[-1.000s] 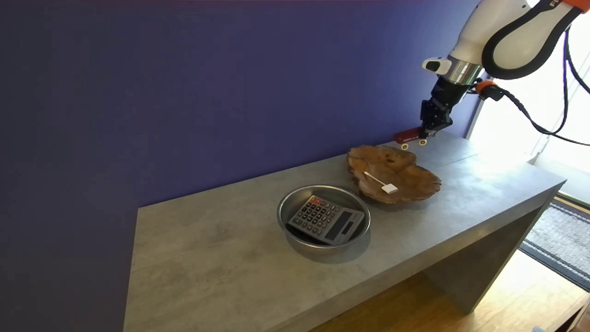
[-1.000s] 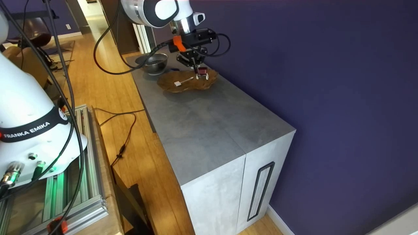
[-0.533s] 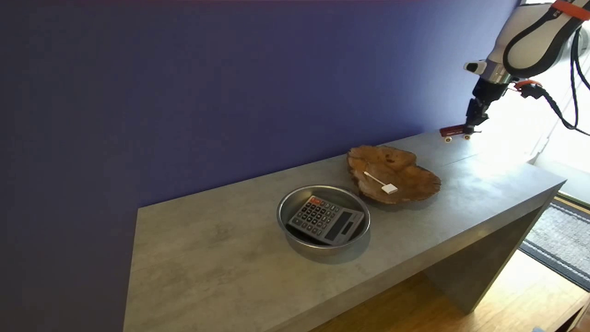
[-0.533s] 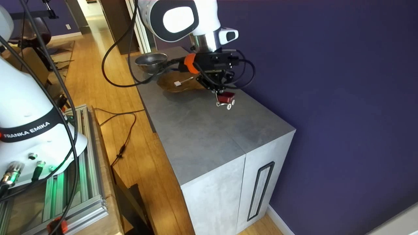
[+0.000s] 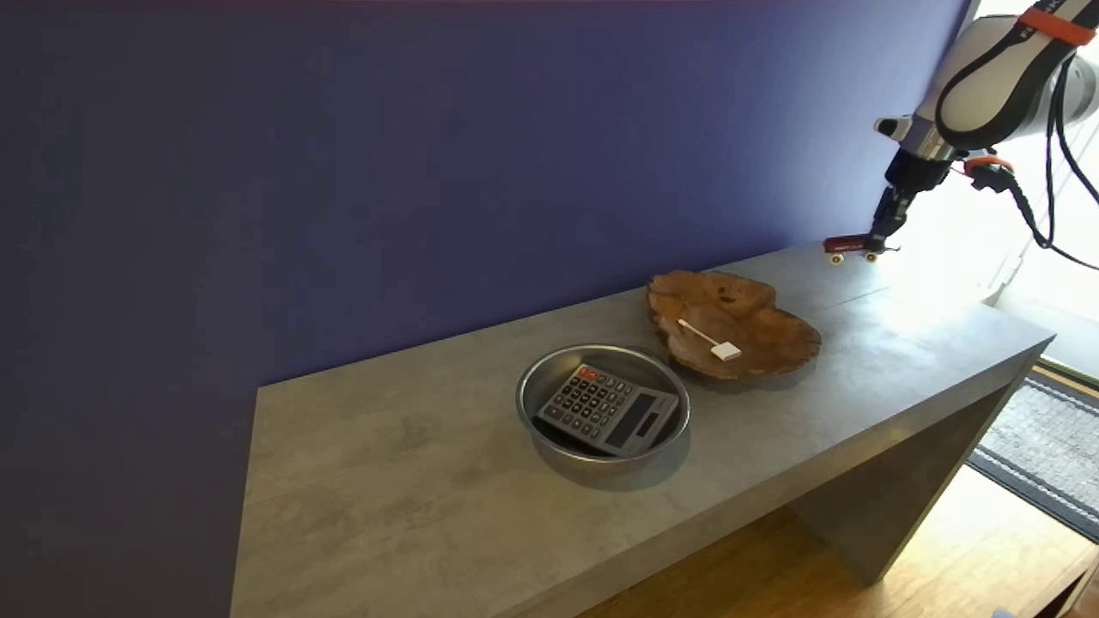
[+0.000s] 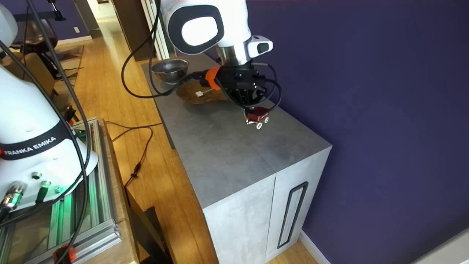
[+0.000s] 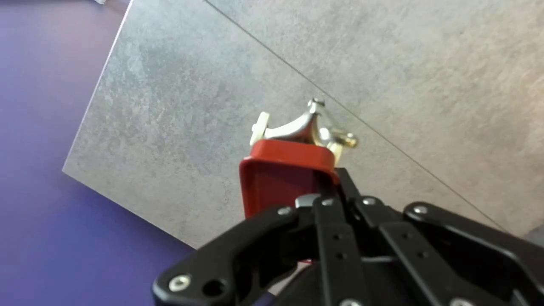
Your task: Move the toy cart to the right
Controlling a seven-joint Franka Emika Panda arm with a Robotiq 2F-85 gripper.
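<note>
The gripper [image 7: 335, 189] is brought almost fully together, with one side panel of the toy cart [image 7: 276, 182] pinched between its fingertips [image 7: 349, 187]. Because only a thin panel is held, off the cart's middle, the cart could be swung or twisted loose by a jolt. The metal bracket [image 7: 293, 129] and the wheels [image 6: 259, 125] stick out; if the cart is lowered at a tilt, first contact would probably be made there and the grip turned.

The cart appears to be held above the worktop [image 6: 227, 154], nearer the wall edge than the front edge and short of the end edge. How high cannot be told, so a drop could be caused by too early a release. Once freed, it could be rolled by a nudge from the fingertips, at worst over the end edge. If it is carried too close to the wall edge, the purple wall [image 7: 25, 221] could be scraped.

Farther from the end edge, the wooden dish [image 5: 764, 339], with a white adapter [image 5: 725, 351] in it, is seen apart from the cart. Beyond it, the metal bowl [image 5: 592, 468], holding a calculator [image 5: 592, 403], is well apart; little trouble is expected there.
</note>
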